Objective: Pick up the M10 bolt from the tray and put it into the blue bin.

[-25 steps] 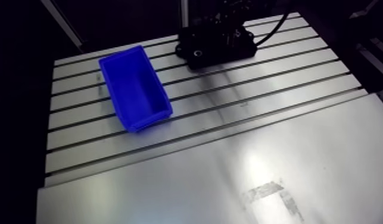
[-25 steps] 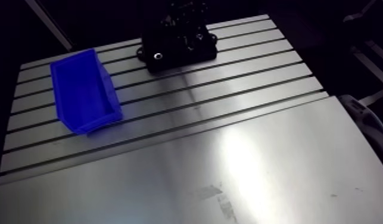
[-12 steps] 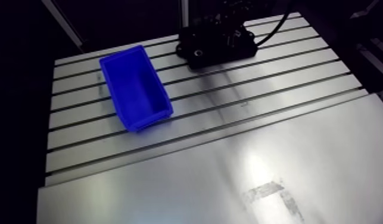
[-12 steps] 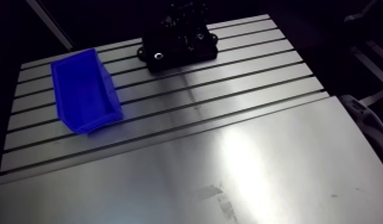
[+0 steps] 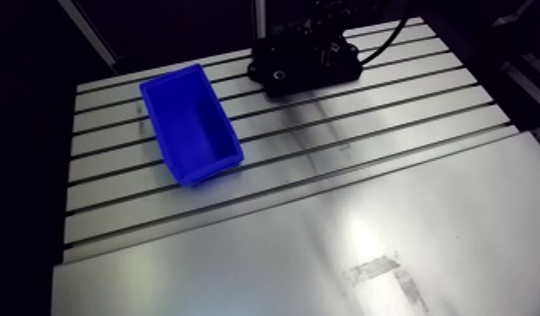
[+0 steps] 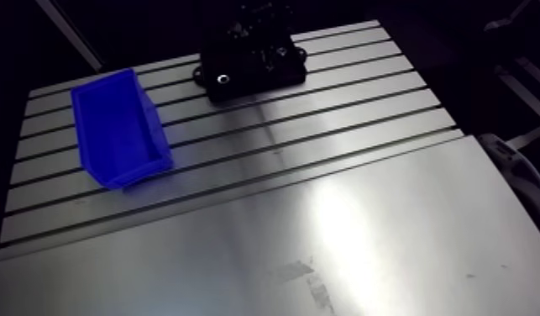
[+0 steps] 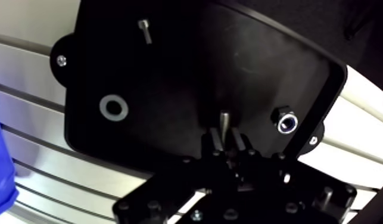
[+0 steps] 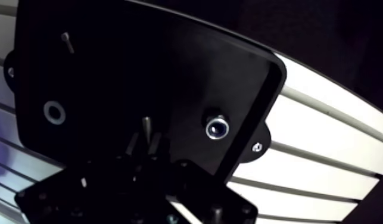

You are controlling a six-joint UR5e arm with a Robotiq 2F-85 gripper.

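A blue bin (image 5: 191, 126) sits on the slotted table (image 5: 365, 118) and, to its right at the far edge, the gripper (image 7: 226, 137) hangs low over the black tray (image 7: 170, 77) — its two fingers clenched on the M10 bolt (image 7: 225, 118), whose tip pokes out ahead of them.

Robotics lab or workshop bench. Evidence: slotted aluminium table (image 5: 365, 126) with long T-slot grooves, smooth metal plate (image 5: 323, 252) at near edge, aluminium frame strut (image 5: 86, 29) far left, blue parts bin (image 5: 191, 123) left, black tray (image 7: 170, 77) at far edge with loose washer (image 7: 113, 108), nut (image 7: 286, 121), small screw (image 7: 145, 30).
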